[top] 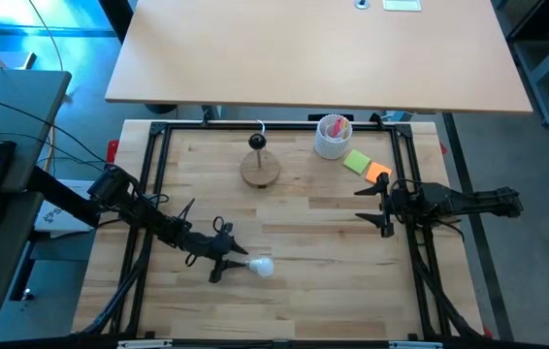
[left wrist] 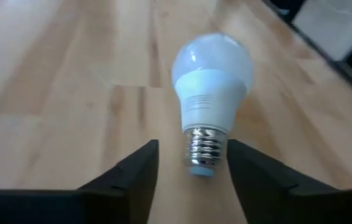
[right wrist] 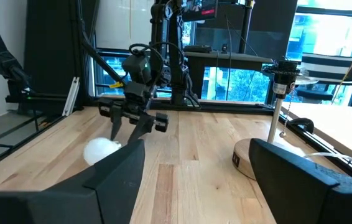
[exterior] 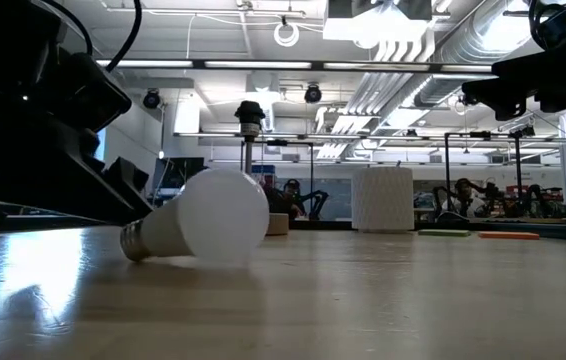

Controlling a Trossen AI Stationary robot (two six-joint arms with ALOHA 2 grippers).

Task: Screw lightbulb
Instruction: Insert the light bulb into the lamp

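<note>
left pincer (left wrist: 191,180) open, lightbulb (left wrist: 210,93) lying loose, screw base between fingers

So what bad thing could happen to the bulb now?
The lightbulb lies on its side on the table, and it is round, so it might roll away if bumped. The left gripper is open around only its screw base, so a squeeze there might slip or tip it. The lamp stand is far off.
</note>
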